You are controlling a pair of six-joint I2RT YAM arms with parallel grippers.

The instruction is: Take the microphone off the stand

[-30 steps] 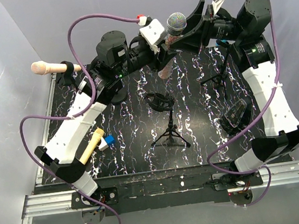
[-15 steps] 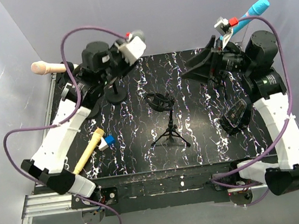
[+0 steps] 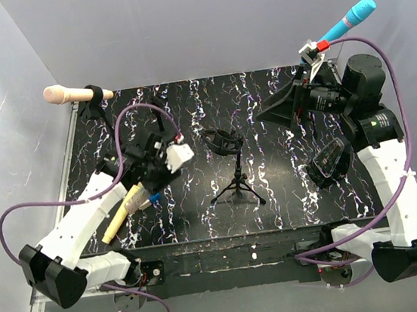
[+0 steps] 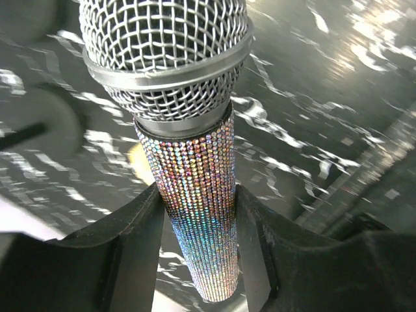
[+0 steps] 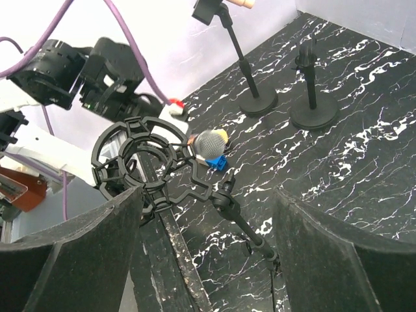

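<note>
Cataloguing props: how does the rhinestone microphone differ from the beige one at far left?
The rhinestone-covered microphone with silver mesh head sparkles; the plain beige microphone does not. The rhinestone one is clamped in the left tool; the beige one sits clipped in a black stand. Both are handheld microphones.

Tripod stand [image 3: 235, 177] stood mid-worktop [image 3: 291, 207]. Microphone [image 4: 188, 149] sat between fingers [image 4: 130, 240] of left gripper [image 4: 195, 214], left of tripod stand, near block [image 3: 154, 198]. Second stand [image 3: 93, 94] stood at far left corner; right gripper [image 3: 279, 108] hung behind-right.

Left gripper [image 4: 198, 208] toward the near-left corner, clamped on the microphone [image 4: 187, 136]; right gripper [image 5: 208, 195] wide apart toward the far-right corner.
</note>
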